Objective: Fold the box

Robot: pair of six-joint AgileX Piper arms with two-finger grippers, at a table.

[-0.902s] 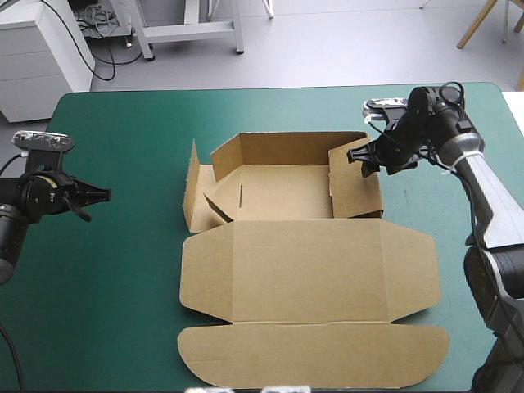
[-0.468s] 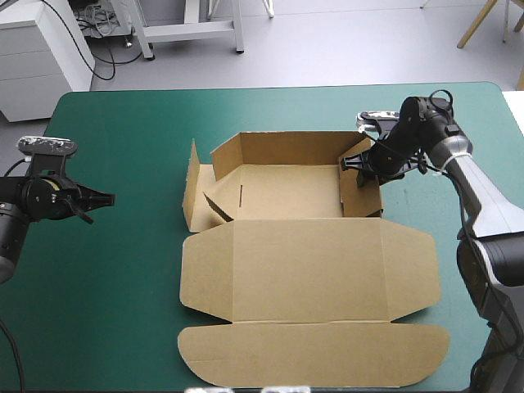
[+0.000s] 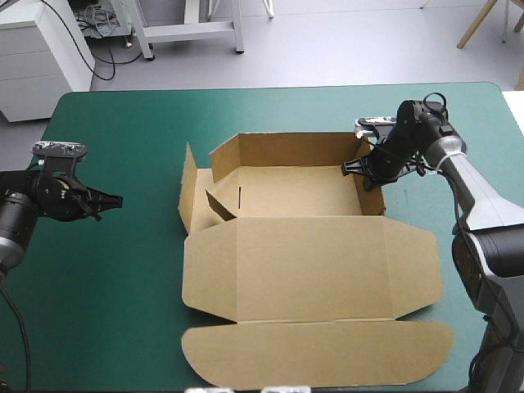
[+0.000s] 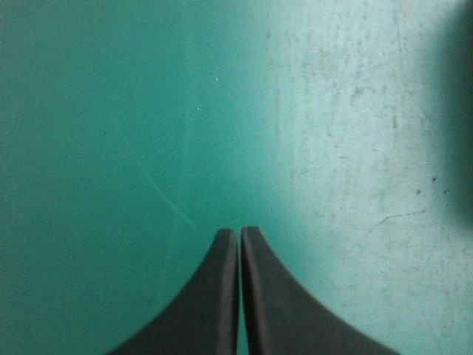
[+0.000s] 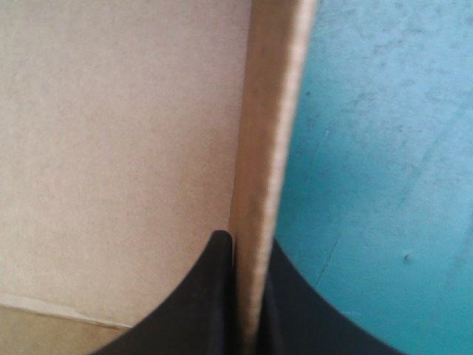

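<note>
The brown box (image 3: 286,262) lies mid-table. Its tray part is at the far side with the back wall raised, and its wide lid lies flat toward the near edge. The left side wall (image 3: 188,192) stands leaning outward. The right side wall (image 3: 370,195) stands upright. My right gripper (image 3: 361,169) grips the middle of that wall's top edge. In the right wrist view the board edge (image 5: 270,111) runs between the black fingers of my right gripper (image 5: 247,244). My left gripper (image 3: 115,199) hovers shut over the teal-green cover, well left of the box. In its own view the left gripper (image 4: 239,234) has nothing between its fingers.
Teal-green cover (image 3: 139,270) stretches between the left gripper and the box. A narrower strip of cover (image 3: 426,196) shows right of the tray. The lid's rounded front flap (image 3: 319,352) reaches close to the table's near edge.
The right side wall showed its broad face earlier and now stands edge-on with the right gripper on it. The box shifted slightly. The left gripper moved a little toward the box.
</note>
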